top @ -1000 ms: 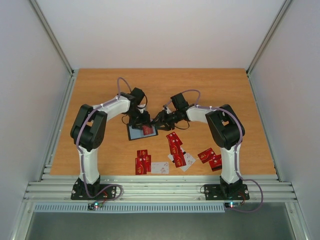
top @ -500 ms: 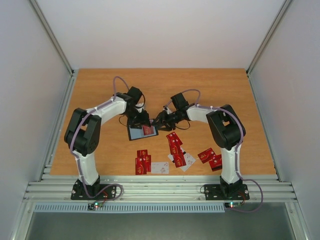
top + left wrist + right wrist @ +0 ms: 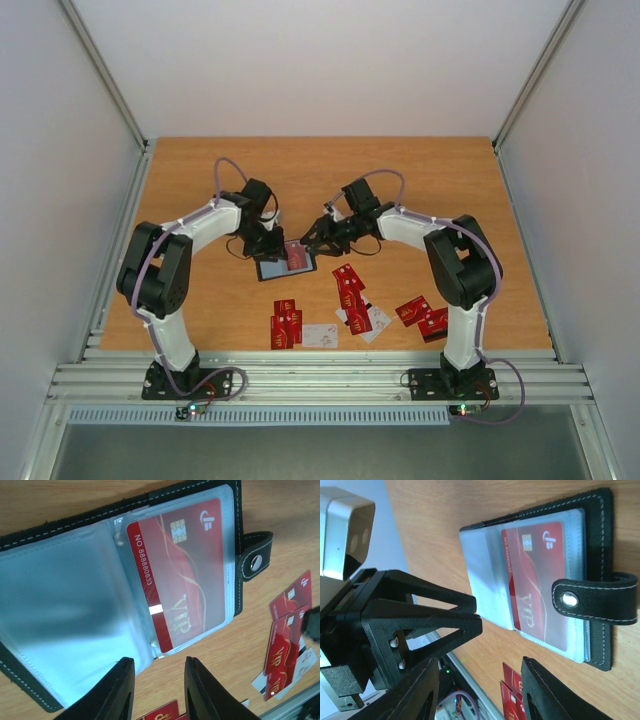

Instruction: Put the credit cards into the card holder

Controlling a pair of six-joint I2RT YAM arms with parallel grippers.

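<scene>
The black card holder (image 3: pixel 283 266) lies open on the table between my two grippers. One red credit card (image 3: pixel 180 575) sits in its clear pocket (image 3: pixel 536 582), and the snap tab (image 3: pixel 595 600) is folded over the pocket's edge. My left gripper (image 3: pixel 157 690) hovers just above the holder, partly open and closing, with nothing between its fingers. At the holder's right side my right gripper (image 3: pixel 480 695) is also open and holds nothing. More red credit cards (image 3: pixel 287 325) lie loose nearer the arm bases.
Loose cards lie in three clusters: front centre with a white card (image 3: pixel 320 336), middle (image 3: pixel 350 288) and right (image 3: pixel 422 316). The left gripper's frame (image 3: pixel 420 625) fills the left of the right wrist view. Metal rails (image 3: pixel 300 380) run along the table's near edge.
My left gripper has risen a little and shifted slightly left above the holder and its jaws have narrowed. The red card stays in the pocket. The right arm has shifted only slightly.
</scene>
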